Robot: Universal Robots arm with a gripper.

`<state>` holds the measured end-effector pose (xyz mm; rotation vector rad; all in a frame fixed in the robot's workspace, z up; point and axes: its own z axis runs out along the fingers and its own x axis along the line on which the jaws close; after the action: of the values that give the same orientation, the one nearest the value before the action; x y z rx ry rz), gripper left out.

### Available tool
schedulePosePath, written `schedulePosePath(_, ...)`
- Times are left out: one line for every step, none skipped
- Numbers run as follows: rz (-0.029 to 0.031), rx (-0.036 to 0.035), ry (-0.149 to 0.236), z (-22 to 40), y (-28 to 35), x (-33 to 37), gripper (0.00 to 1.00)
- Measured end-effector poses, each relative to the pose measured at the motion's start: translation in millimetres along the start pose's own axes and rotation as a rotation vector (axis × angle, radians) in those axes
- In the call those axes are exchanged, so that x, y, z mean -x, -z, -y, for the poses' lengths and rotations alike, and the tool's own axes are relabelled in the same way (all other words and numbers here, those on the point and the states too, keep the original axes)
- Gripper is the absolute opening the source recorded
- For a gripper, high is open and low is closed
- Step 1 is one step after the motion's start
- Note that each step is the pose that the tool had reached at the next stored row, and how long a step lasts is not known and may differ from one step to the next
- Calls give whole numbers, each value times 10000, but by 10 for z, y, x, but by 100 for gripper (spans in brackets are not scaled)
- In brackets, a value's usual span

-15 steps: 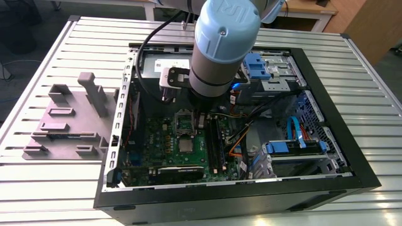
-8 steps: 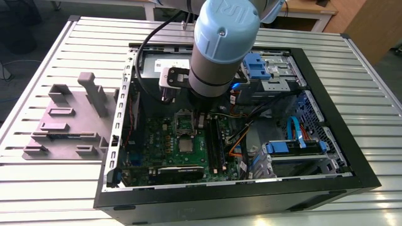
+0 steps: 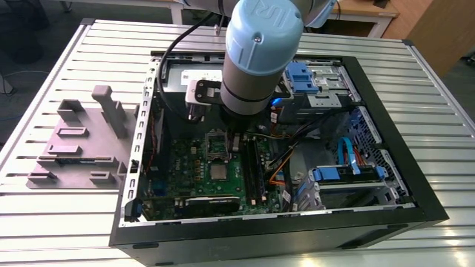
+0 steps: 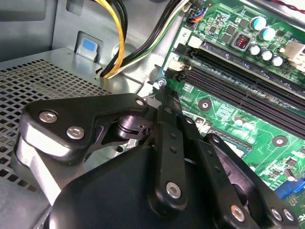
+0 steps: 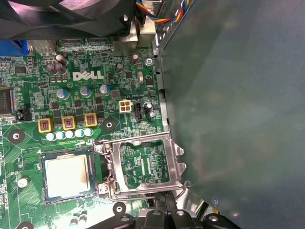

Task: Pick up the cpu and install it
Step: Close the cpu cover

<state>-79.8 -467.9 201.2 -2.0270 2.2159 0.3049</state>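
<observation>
The cpu [image 5: 66, 177], a flat square chip with a shiny silver top, lies flat in its black socket frame on the green motherboard; in the exterior view the cpu [image 3: 219, 171] sits mid-board inside the open computer case. Beside it the socket's metal bracket [image 5: 145, 164] is swung open, showing a bare patch of board through its window. My gripper [image 5: 164, 204] is at the outer edge of that bracket, apart from the chip. In the second wrist view the gripper [image 4: 162, 88] has its black fingers closed together to a point, with nothing between them.
The arm [image 3: 252, 55] reaches down into the open case [image 3: 386, 139]. A mauve-grey tray [image 3: 78, 147] with upright blocks lies on the slatted table at the exterior view's left. Memory slots [image 4: 238, 71], yellow and black cables [image 4: 119, 43] and a grey case wall [image 5: 228, 119] crowd the gripper.
</observation>
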Motion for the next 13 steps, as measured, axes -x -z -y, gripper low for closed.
schedulePosePath(0,0,-1,0,0,0,11)
schedulePosePath(0,0,-1,-1,5,0,11)
schedulePosePath(-1,0,-1,-2,15,2,11)
schedulePosePath(-1,0,-1,-3,29,4,11)
schedulePosePath(-1,1,-2,-4,45,6,11)
schedulePosePath(1,1,-2,-5,56,6,11)
schedulePosePath(1,1,-2,-5,61,5,11)
schedulePosePath(1,1,-1,-4,62,3,11)
schedulePosePath(1,0,-1,-4,62,3,11)
schedulePosePath(-1,-1,-1,-4,62,3,11)
schedulePosePath(-3,-1,-1,-4,62,3,11)
schedulePosePath(-5,0,-1,-4,62,2,11)
schedulePosePath(-5,1,1,2,60,3,11)
